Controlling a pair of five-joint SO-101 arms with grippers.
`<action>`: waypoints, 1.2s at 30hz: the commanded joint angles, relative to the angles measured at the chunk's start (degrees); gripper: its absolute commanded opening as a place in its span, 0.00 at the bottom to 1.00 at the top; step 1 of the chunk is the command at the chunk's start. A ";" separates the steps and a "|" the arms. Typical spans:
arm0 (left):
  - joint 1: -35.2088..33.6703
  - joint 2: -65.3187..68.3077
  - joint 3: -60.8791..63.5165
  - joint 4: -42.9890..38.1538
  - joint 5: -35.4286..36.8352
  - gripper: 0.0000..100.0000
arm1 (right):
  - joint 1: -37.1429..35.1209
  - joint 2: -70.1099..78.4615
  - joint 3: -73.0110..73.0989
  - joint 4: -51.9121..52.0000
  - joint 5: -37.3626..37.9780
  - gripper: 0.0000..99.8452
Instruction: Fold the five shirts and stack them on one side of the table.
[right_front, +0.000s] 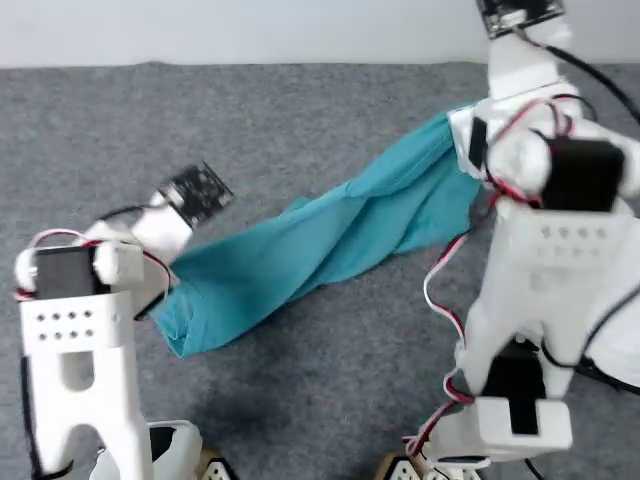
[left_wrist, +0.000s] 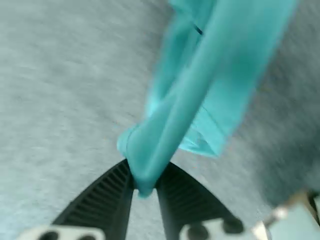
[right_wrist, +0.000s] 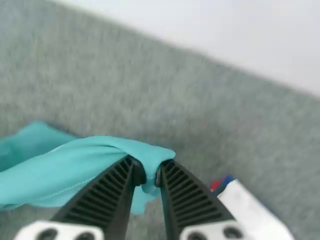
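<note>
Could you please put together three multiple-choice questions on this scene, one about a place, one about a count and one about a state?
1. Where is the shirt?
A. Folded on a stack.
B. Strung between the left gripper and the right gripper.
C. Spread flat, apart from both arms.

2. How many shirts can be seen?
A. One.
B. Three.
C. Five.

3. What is the left gripper's state?
A. Open above the shirt.
B. Shut on nothing.
C. Shut on the shirt.

Answers:
1 B, as the high view shows an arm at each end of the shirt.
2 A, as a single teal shirt is visible.
3 C, as its wrist view shows cloth pinched between the fingers.
</note>
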 joint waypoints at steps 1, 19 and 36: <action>-0.35 -0.35 -10.95 -1.05 3.96 0.01 | 0.04 -6.02 -7.03 1.19 0.53 0.01; -0.44 -0.79 -46.11 -5.54 12.48 0.01 | 0.22 -18.33 -15.30 -6.55 6.33 0.01; -0.53 -0.79 -53.41 1.23 12.31 0.01 | 0.22 -20.35 -15.12 -24.13 17.23 0.01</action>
